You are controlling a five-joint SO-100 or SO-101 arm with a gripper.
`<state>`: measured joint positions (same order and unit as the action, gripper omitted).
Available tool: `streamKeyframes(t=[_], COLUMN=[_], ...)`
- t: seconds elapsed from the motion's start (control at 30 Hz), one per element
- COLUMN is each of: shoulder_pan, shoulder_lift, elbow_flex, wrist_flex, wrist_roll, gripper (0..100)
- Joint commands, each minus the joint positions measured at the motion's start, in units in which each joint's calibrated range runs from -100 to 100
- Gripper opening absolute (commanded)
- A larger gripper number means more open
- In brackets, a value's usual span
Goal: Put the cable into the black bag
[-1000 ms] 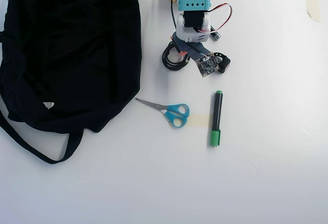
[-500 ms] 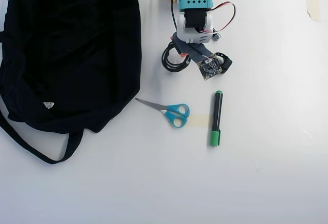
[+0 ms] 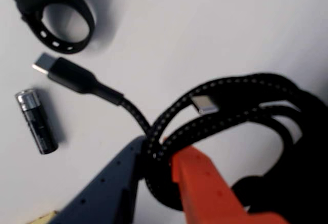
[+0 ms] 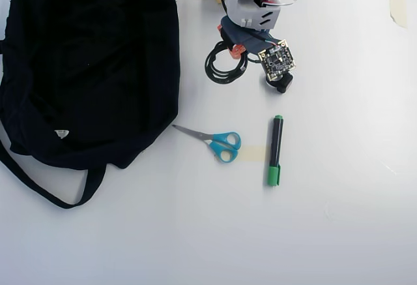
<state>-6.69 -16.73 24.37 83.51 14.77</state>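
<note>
The black braided cable [image 3: 230,106] is a loose coil with a USB-C plug [image 3: 56,69] sticking out to the left and a second plug [image 3: 205,103] in the middle. My gripper [image 3: 159,149], with one dark blue jaw and one orange jaw, is shut on a bunch of the cable's strands. In the overhead view the coil [image 4: 223,70] lies by my gripper [image 4: 236,50] at the top centre, right of the black bag [image 4: 91,63]. The bag lies flat at the upper left, with its strap trailing toward the bottom left.
A small metal cylinder [image 3: 37,122] and a black strap loop [image 3: 64,21] lie on the white table left of the cable. Blue-handled scissors [image 4: 220,144] and a green marker [image 4: 275,149] lie in the middle of the table, below the arm.
</note>
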Motion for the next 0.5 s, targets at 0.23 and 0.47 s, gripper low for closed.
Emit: streamKeyframes(t=[0.23, 0.47], shoulder_pan=[2.65, 5.12], shoulder_lift=[-4.27, -4.35], elbow_flex=[-4.87, -7.3], wrist_flex=[-0.22, -0.22], wrist_roll=[-0.35, -1.87], gripper=[2, 2])
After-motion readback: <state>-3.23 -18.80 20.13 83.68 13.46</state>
